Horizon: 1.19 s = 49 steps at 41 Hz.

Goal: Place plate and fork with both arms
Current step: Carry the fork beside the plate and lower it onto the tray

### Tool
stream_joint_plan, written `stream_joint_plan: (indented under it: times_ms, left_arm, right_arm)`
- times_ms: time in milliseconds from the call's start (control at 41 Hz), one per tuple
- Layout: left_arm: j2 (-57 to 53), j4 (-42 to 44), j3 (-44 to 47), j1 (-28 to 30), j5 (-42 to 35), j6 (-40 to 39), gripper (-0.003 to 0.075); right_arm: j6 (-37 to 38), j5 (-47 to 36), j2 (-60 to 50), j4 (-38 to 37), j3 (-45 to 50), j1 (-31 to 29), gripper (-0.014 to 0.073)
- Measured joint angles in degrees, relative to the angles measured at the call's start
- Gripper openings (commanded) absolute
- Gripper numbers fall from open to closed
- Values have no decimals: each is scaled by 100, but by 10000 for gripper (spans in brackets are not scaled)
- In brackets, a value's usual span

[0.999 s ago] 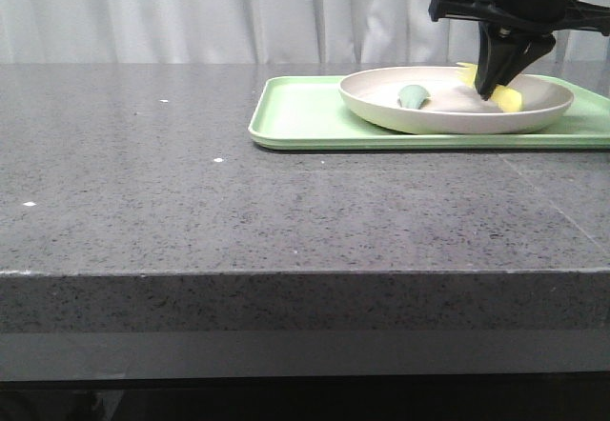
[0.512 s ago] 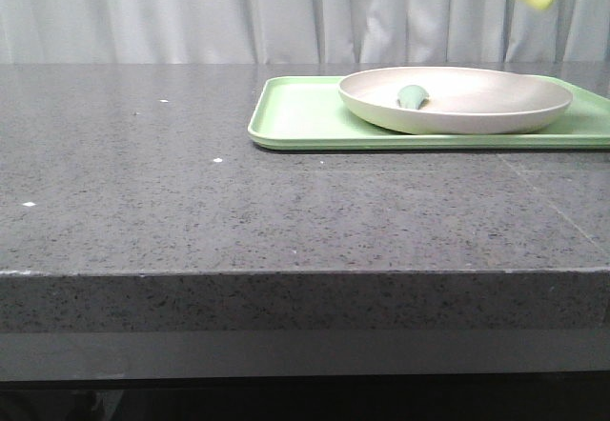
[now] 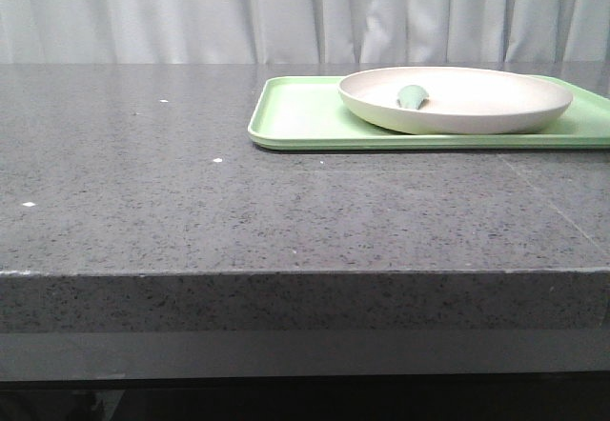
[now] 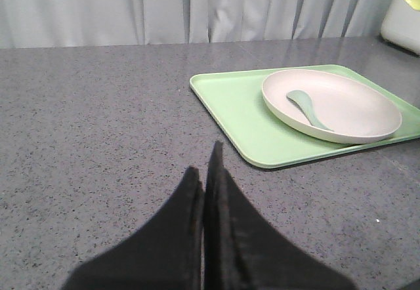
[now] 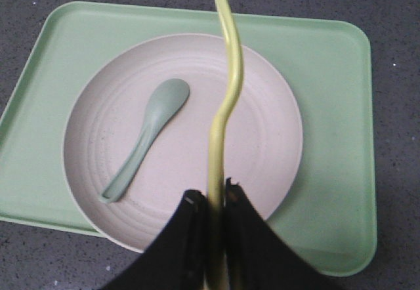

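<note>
Right gripper (image 5: 214, 214) jaws clamping fork (image 5: 226, 86) above plate (image 3: 456, 99) (spoon (image 5: 146, 136) inside), left gripper (image 4: 207, 172) jaws closed, empty

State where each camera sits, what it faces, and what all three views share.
Front: low at the table edge, facing forward; no arm shows.
Left wrist: low over the table, facing the tray; left gripper shut.
Right wrist: straight above, looking down; right gripper holds the fork.
Shared: plate with spoon.
</note>
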Motion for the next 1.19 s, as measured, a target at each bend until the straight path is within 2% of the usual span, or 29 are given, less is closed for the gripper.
stream_joint_plan:
  times_ms: [219,512,828,1194]
  left_arm:
    - [0,0,0,0,0,0,-18]
    - [0,0,0,0,0,0,-18]
    - [0,0,0,0,0,0,-18]
    - [0,0,0,0,0,0,-18]
  right_arm:
    - [0,-302,125,-121,303,-360,-48]
    - [0,-696,1198,-164,303,-1057,-48]
    - [0,-775,2448,-163,-391,-1063,-48]
    - [0,-671,2991,-163,-832,-1068,-48]
